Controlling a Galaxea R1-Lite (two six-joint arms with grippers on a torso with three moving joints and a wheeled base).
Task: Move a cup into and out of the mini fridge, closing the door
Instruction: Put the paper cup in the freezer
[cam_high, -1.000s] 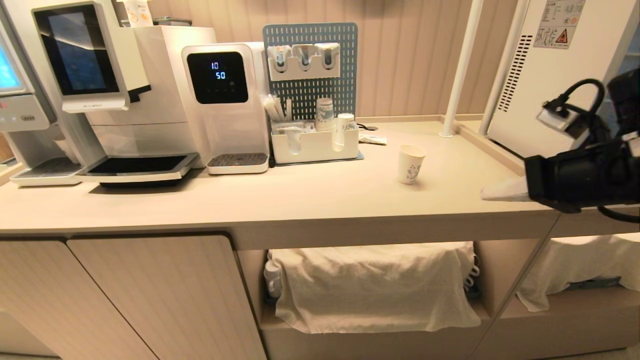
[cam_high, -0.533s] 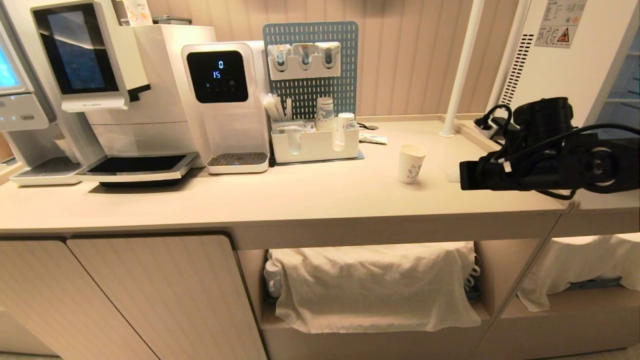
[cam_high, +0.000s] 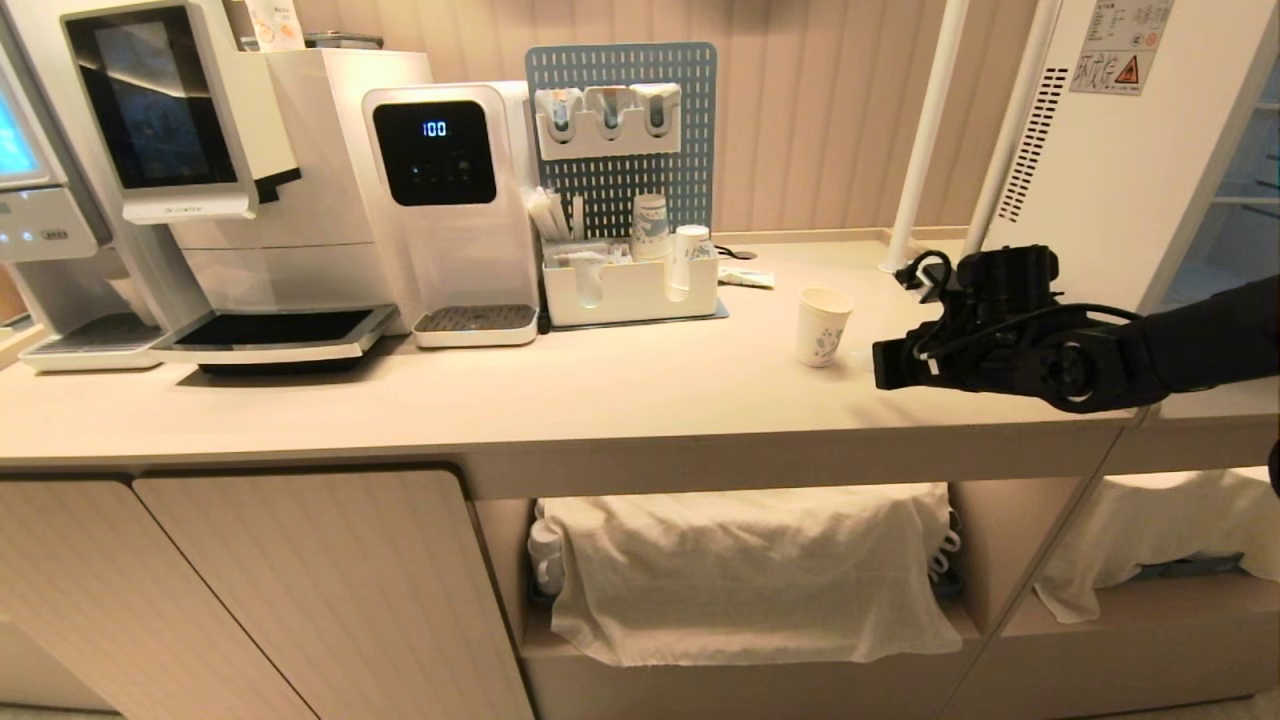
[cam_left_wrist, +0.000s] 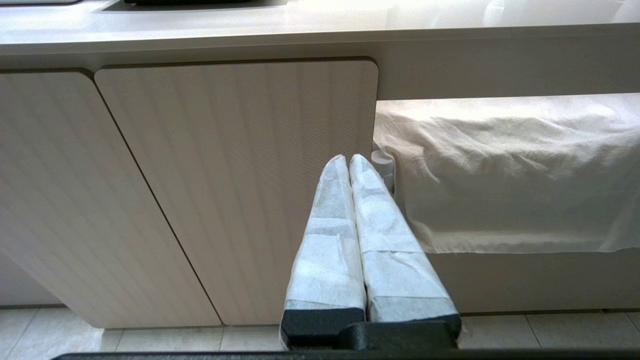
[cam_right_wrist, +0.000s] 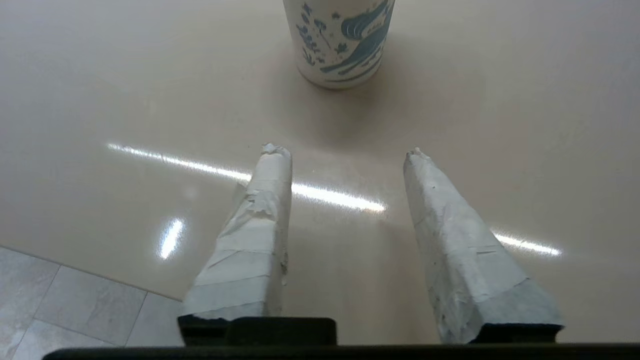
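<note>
The cup (cam_high: 823, 327) is white paper with a blue print and stands upright on the beige counter (cam_high: 620, 400). My right gripper (cam_high: 862, 358) hovers low over the counter just right of the cup, pointing at it. In the right wrist view the cup (cam_right_wrist: 340, 45) stands a short way beyond the right gripper (cam_right_wrist: 345, 151), which is open and empty. The mini fridge (cam_high: 1090, 150) stands at the counter's right end, showing its white side and warning sticker. Shelves show at its front edge, but I cannot make out the door. My left gripper (cam_left_wrist: 348, 159) is shut and parked low before the cabinet.
Two drink machines (cam_high: 200, 180) and a water dispenser (cam_high: 445, 200) line the back left. A pegboard organiser (cam_high: 625, 280) holds stacked cups. Two white poles (cam_high: 925, 130) rise behind the cup. Cloth (cam_high: 750, 570) covers the shelf under the counter.
My right arm has swung left and lower, from the right edge to just beside the cup. Its fingers, shut a second ago, now stand apart. The cup has not moved.
</note>
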